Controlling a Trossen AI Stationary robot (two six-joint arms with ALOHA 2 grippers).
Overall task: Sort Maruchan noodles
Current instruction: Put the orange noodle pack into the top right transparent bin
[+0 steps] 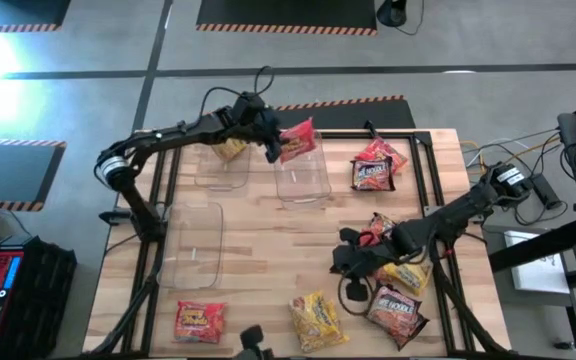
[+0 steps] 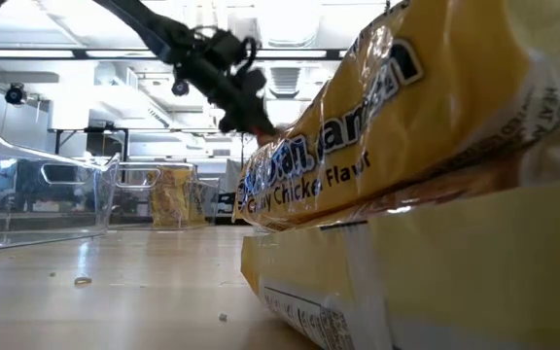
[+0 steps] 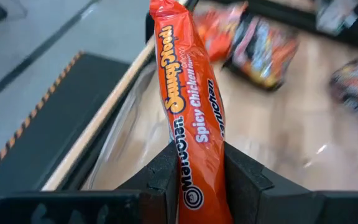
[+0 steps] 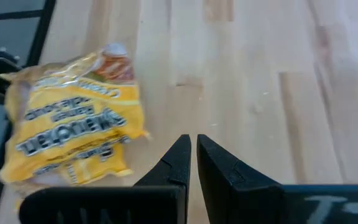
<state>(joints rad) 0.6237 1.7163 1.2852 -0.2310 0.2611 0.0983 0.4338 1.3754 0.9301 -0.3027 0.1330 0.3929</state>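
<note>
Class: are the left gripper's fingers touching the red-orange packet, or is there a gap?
Touching. In the left wrist view, both fingers of the left gripper press against the sides of the red-orange packet, with no gap showing.

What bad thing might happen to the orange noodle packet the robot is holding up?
The left gripper pinches the orange packet by one end only, so it might slip out. It hangs near the rim of a clear bin, so a drop could land on the edge or the table instead of inside.
</note>
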